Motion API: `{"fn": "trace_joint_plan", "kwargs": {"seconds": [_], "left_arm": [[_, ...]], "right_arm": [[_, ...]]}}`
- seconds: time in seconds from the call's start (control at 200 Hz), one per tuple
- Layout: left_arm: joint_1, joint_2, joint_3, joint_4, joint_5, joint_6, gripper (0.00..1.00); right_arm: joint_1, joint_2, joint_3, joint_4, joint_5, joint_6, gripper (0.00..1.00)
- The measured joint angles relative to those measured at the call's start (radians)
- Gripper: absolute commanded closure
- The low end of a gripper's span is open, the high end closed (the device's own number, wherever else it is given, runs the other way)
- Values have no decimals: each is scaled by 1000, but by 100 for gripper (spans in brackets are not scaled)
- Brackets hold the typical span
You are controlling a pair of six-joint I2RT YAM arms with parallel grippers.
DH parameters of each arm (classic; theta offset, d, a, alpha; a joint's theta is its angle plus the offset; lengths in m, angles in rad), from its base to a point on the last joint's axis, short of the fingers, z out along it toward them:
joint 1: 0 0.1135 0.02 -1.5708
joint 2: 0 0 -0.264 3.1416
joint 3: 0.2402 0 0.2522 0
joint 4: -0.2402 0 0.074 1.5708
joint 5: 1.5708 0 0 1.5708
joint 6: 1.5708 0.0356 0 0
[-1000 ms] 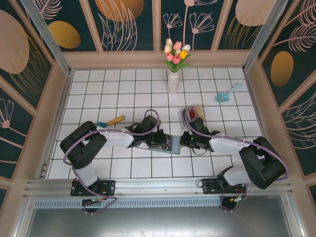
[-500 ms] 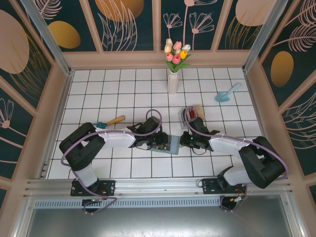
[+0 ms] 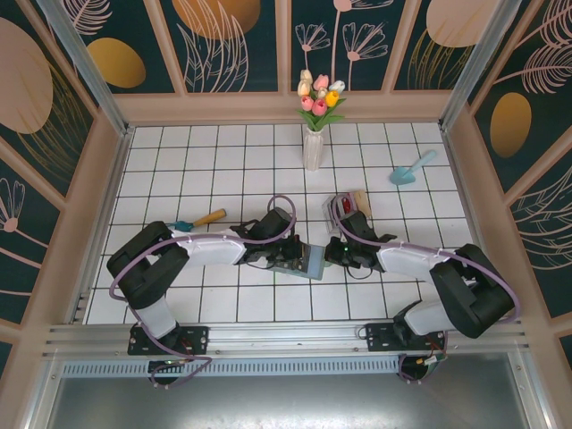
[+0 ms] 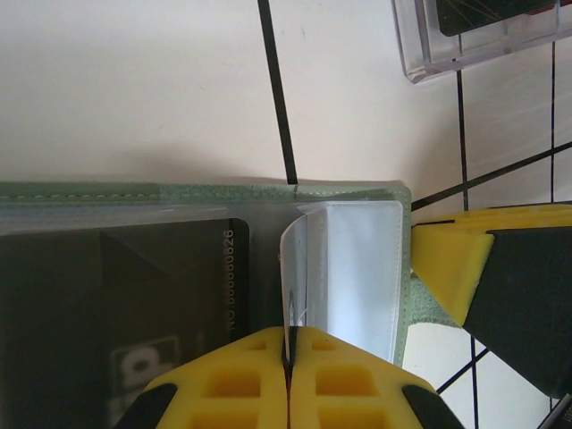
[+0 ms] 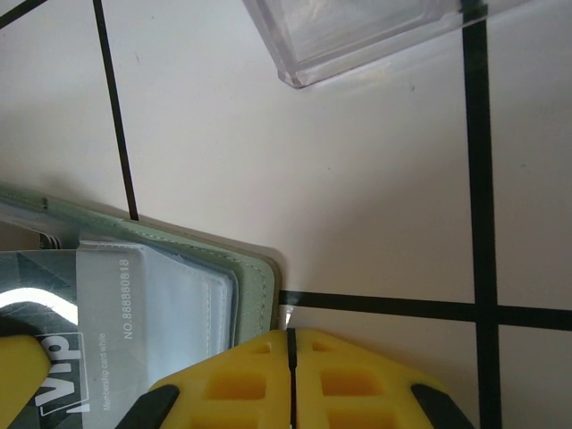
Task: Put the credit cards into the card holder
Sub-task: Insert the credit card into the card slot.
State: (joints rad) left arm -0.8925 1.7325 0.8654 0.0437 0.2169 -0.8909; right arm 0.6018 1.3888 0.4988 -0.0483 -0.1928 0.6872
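While the closed left pincer [image 4: 288, 357] holds a card on edge at the clear sleeve [image 4: 357, 268] of the card holder [image 4: 179, 192] just ahead and the closed right pincer [image 5: 291, 357] sits at its corner, the dark card [image 4: 116, 295] seems seated, so another needs fetching.

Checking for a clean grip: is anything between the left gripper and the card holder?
Yes, a card. The left gripper, shut, sits right at the clear sleeve of the card holder, pinching the slightly bent card. The clear box lies beyond the holder, off to one side.

Grey-green card holder [image 3: 313, 264] lies open, dark card [image 4: 116, 304] sleeved inside.
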Motion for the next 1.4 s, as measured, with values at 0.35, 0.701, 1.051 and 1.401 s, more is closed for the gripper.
{"fn": "trace_joint_plan", "kwargs": {"seconds": [0.35, 0.701, 1.051, 1.401], "left_arm": [[10, 44, 3, 44, 74, -2, 87], [-1, 24, 11, -15, 25, 9, 66], [-5, 6, 27, -92, -30, 24, 61], [-14, 3, 66, -182, -73, 39, 64]], "right_arm": [[0, 6, 4, -3, -1, 0, 94], [0, 6, 6, -3, 0, 0, 93], [0, 16, 11, 0, -7, -1, 93], [0, 23, 18, -1, -11, -1, 94]]}}
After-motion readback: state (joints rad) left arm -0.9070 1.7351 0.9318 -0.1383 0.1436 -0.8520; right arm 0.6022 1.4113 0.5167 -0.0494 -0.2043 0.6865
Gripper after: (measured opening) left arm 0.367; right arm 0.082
